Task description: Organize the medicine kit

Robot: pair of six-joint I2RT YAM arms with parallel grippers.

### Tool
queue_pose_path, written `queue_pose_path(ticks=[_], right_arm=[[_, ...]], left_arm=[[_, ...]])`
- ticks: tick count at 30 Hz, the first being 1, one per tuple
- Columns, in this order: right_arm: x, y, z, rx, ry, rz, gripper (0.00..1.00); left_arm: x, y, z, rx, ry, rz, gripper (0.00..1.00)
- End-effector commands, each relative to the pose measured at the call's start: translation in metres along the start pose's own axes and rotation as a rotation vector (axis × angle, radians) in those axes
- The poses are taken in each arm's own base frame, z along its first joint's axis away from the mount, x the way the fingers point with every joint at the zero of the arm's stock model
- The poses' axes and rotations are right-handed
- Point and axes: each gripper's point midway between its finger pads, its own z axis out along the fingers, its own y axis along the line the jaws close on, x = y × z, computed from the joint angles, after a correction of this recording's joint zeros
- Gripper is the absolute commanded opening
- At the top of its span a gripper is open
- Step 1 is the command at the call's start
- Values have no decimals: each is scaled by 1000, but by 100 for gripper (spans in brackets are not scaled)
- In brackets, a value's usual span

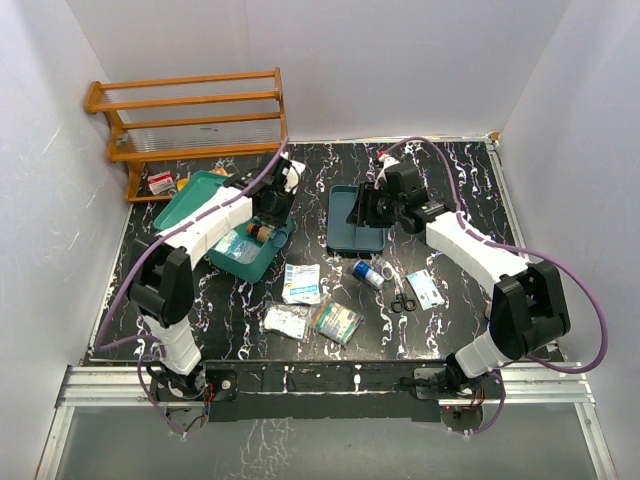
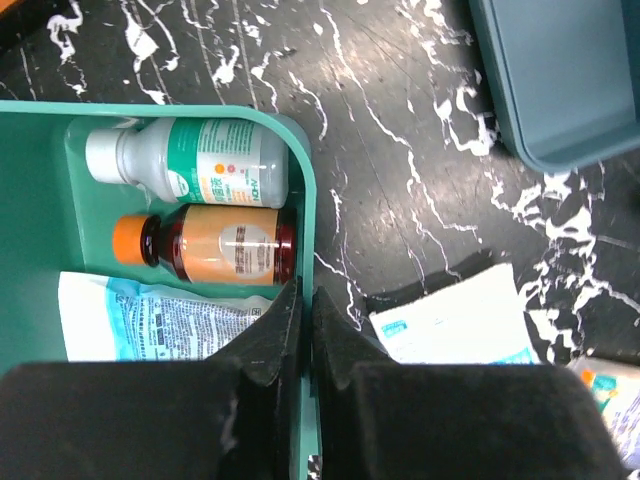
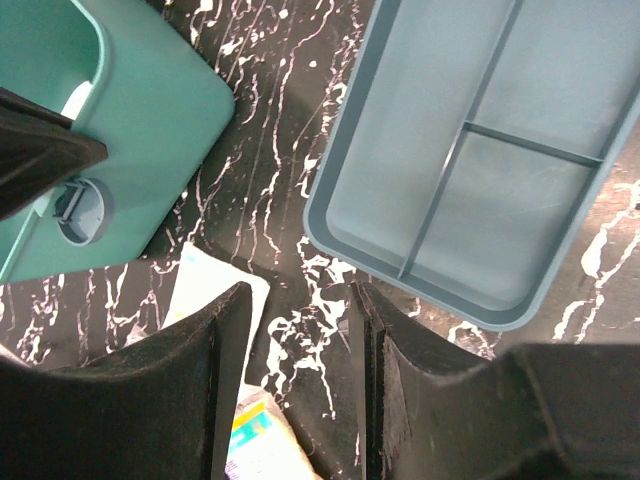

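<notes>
The medicine kit (image 1: 238,252) is a teal-green case lying open at the left, its lid (image 1: 190,196) tipped back. In the left wrist view it holds a white and green bottle (image 2: 200,160), an amber bottle with an orange cap (image 2: 215,250) and a printed packet (image 2: 150,320). My left gripper (image 2: 303,295) is shut on the kit's right wall (image 2: 305,200), one finger inside and one outside; it also shows in the top view (image 1: 268,218). My right gripper (image 3: 300,295) is open and empty above the divided tray.
A darker teal divided tray (image 1: 356,222) lies right of the kit, under my right wrist. Loose on the table in front are a white packet (image 1: 300,283), a small blue-capped bottle (image 1: 368,272), scissors (image 1: 402,301), a card (image 1: 425,289) and two more packets (image 1: 336,321). A wooden rack (image 1: 190,120) stands at the back left.
</notes>
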Motion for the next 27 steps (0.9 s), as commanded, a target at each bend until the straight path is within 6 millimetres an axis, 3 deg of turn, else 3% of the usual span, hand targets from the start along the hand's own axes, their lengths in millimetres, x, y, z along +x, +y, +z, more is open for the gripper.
queue_pose_path(ticks=[1,6,11,14,17,22,27], right_arm=[[2,23,4,-94,-9,-5,41],[30,33,11,-145,67,7,42],[61,46,22,-206,165,-8,44],[76,57,30,-236,214,-20,46],[89,67,38,-256,256,-15,49],[103,73,55,-248,303,18,50],[122,70,75,-236,360,33,51]], left_arm=[[13,-11,-28,44,-33,186,0],[28,-9,-46,44,-47,162,0],[57,-16,-60,86,-54,104,2],[75,-19,-65,105,-44,64,14],[80,-22,-67,114,-49,29,35],[56,-24,-86,119,-138,-22,52],[32,-25,-101,123,-232,-82,60]])
